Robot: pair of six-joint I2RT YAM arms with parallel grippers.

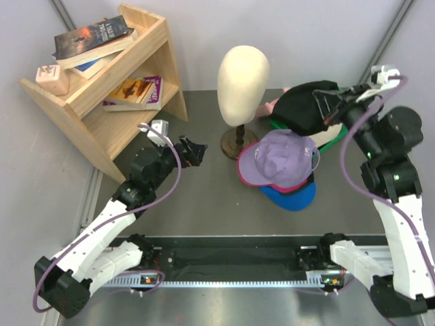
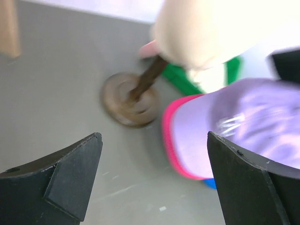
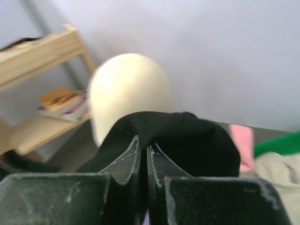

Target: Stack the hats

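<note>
**A:** What stands around the hats?

**B:** A cream mannequin head (image 1: 243,80) on a dark wooden foot (image 1: 238,144) stands near the middle of the desk's (image 1: 204,210) far edge. A wooden shelf (image 1: 112,102) with books (image 1: 92,37) fills the far left corner. The head stands between the left claw (image 1: 194,151) and the black cap (image 1: 304,107).

**A:** And the stack?

**B:** It sits right of the middle. The lavender cap (image 1: 282,159) lies on top, the magenta cap (image 2: 167,140) shows as a rim beneath it, and the blue cap (image 1: 293,197) sticks out at the bottom, toward the near edge.

**A:** Anything hard to make out?

**B:** Plenty. Toward the far right corner, the black cap covers most of a green tray (image 1: 334,142) and a light pink cap (image 1: 273,106). Some cream cloth (image 3: 279,164) lies there too, and its shape I cannot tell. The left wrist view is blurred, and the magenta and blue caps show only their edges.

**A:** The claws?

**B:** The right claw (image 3: 144,146) is clenched on the black cap. Its fingers press together with the fabric bunched between them, holding the cap up over the far right part of the desk. The left claw is spread wide, grasping nothing, and hangs over bare desk just left of the wooden foot.
</note>
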